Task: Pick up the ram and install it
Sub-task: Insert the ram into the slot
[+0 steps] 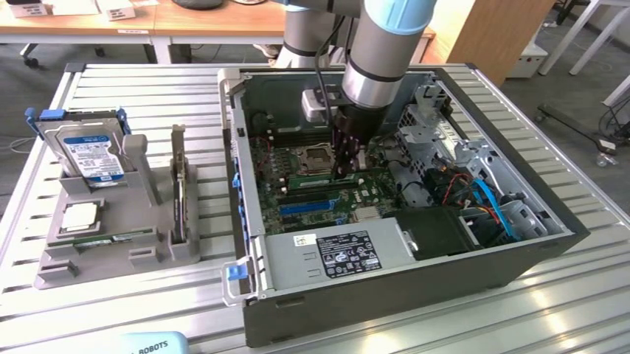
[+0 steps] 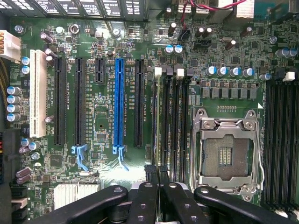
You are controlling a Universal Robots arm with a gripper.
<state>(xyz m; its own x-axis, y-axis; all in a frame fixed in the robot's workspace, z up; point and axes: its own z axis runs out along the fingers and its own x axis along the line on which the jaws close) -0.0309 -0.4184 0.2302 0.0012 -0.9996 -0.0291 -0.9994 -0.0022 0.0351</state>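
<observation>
While the arm (image 1: 389, 51) stood inside the open computer case (image 1: 394, 295), the pincer (image 1: 347, 175) sat low over the motherboard (image 1: 340, 199), just beside the processor socket (image 1: 313, 156) on the exterior view's right.

Pincer state: closed. In the wrist view the pincer (image 2: 157, 173) had its black fingers (image 2: 144, 200) drawn together on the thin top edge of the ram (image 2: 156, 121). They gripped it at one end.

Ram position: on edge in the bank of black memory slots (image 2: 174, 121), between the socket (image 2: 227, 154) and the long expansion slots. It lay along the slot farthest from the socket in that bank. White latches (image 2: 180, 72) showed at the far end of the bank. Whether the stick was fully seated: could not tell. In the exterior view the ram (image 1: 311, 180) appeared as a short green strip running from the pincer toward the exterior view's left, parallel to the socket edge.

Other items noted:
- Blue expansion slot (image 2: 119, 102) and white slot (image 2: 38, 91) on the board, both unoccupied.
- Socket lid down, contact field bare.
- Grey parts holder (image 1: 59, 276) on the slatted worktop (image 1: 128, 313), well apart from the case on the exterior view's left.
- In the holder: hard drive (image 1: 94, 155) standing upright with its blue label, silver processor chip (image 1: 79, 216) lying flat, and a second memory stick (image 1: 111, 238) standing on its long edge just beside the chip.
</observation>
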